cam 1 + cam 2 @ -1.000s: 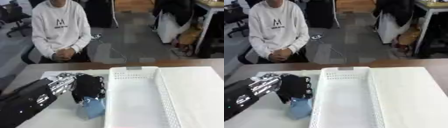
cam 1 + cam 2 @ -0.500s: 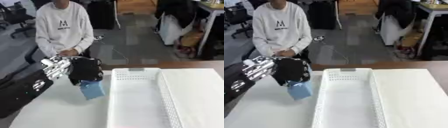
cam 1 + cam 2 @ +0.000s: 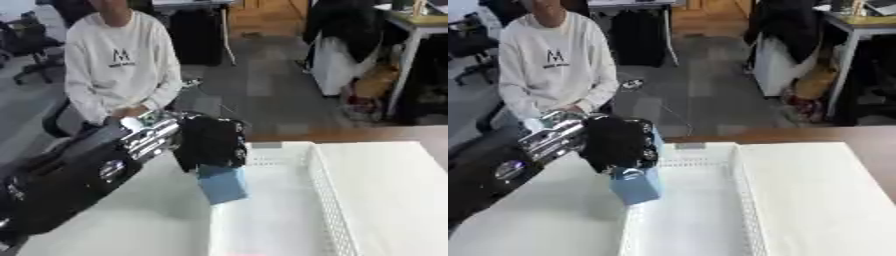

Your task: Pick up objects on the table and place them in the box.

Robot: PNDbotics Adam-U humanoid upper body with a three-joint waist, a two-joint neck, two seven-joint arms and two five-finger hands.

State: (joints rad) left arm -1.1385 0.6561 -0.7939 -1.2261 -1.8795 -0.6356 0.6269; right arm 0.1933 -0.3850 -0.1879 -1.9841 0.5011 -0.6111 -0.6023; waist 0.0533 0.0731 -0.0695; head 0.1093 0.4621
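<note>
Your left hand [image 3: 210,142] is up in the air, and its fingers are curled around the top of a small blue box [image 3: 222,184]. The blue box hangs down from under the hand, tilted a little. It sits right over the near-left wall of the white basket [image 3: 325,200], partly above the table [image 3: 140,220] and partly above the basket's floor. You cannot tell if the blue box touches that wall.

The white basket lies to the right of your hand and just below it. Its walls have small holes near the top edge. Nothing shows inside it. To the left of your hand is your own black and silver arm [image 3: 79,175], which covers much of the white table on that side.

Behind your hand, past the far edge of the table, a person in a white sweatshirt [image 3: 553,65] sits. The sweatshirt has a dark letter "M" on the chest, with tiny writing under it that is too small to read.

Your right hand does not show.
</note>
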